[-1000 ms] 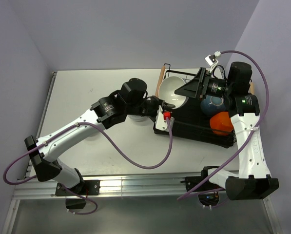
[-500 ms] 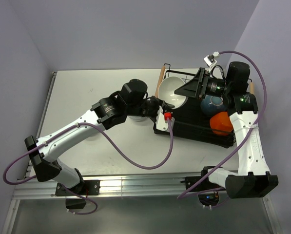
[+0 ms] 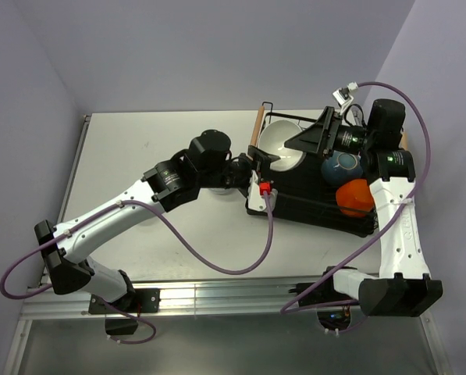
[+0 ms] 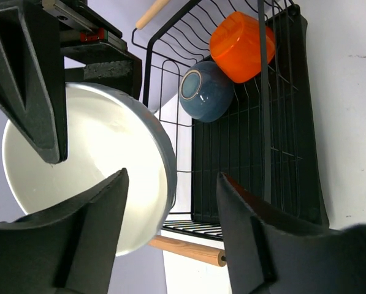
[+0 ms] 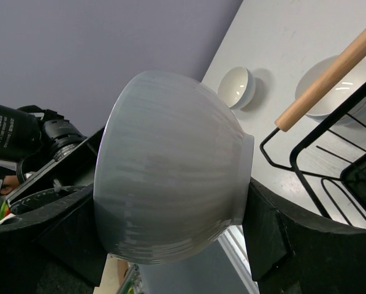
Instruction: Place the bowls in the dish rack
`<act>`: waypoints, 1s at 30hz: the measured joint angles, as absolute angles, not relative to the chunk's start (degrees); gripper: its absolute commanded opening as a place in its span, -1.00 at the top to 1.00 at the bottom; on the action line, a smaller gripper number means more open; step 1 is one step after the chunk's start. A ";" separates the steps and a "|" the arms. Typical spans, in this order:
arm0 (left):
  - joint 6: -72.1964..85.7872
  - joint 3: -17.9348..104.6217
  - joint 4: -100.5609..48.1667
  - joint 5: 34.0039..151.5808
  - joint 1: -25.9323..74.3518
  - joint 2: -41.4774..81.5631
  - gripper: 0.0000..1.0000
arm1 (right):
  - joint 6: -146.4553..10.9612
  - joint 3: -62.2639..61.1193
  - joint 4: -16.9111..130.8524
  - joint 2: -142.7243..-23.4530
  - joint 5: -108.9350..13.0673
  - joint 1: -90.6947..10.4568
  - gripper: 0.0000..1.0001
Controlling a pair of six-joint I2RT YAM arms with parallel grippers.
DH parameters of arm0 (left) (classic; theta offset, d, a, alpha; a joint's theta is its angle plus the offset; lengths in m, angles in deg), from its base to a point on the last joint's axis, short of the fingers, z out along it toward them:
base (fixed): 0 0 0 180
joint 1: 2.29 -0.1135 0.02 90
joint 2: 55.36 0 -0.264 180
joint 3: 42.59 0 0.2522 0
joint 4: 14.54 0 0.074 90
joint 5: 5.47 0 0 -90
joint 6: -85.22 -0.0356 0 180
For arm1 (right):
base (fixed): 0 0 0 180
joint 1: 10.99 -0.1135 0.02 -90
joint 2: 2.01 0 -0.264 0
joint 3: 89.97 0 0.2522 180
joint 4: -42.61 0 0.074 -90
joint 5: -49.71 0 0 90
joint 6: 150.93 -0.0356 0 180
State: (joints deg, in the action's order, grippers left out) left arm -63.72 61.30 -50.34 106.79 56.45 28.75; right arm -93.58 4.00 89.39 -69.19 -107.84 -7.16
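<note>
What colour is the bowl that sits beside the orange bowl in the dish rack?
That bowl is dark blue; the left wrist view shows it best.

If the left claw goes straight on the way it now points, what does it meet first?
Probably the white bowl: its rim sits just ahead, between the left claw's open fingers.

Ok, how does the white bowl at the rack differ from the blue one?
The white bowl hangs in the right gripper over the dish rack's end; the blue bowl lies upside down inside the rack, untouched, beside the orange bowl. One is white, the other dark blue. Both are round.
</note>
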 measured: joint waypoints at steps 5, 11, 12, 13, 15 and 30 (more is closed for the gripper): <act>-62.39 61.24 -49.88 105.87 56.45 28.69 -0.98 | -91.52 4.96 90.68 -70.74 -106.88 -4.49 1.00; -56.20 61.26 -49.95 104.67 56.23 27.55 -0.99 | -82.76 9.79 96.65 -75.31 -102.07 -1.04 1.00; -53.89 61.37 -50.06 104.58 55.84 27.20 -0.99 | -81.01 10.42 97.83 -75.83 -100.98 -0.58 1.00; -51.79 61.87 -50.37 104.56 55.49 27.07 -0.99 | -79.54 10.84 98.77 -76.24 -100.15 -0.27 1.00; -46.98 63.79 -50.80 104.52 54.18 27.09 -0.99 | -76.07 11.87 100.91 -77.38 -97.66 0.17 1.00; -13.89 69.59 -51.26 106.29 36.93 26.22 -0.99 | -60.09 14.75 106.77 -85.53 -75.43 0.06 1.00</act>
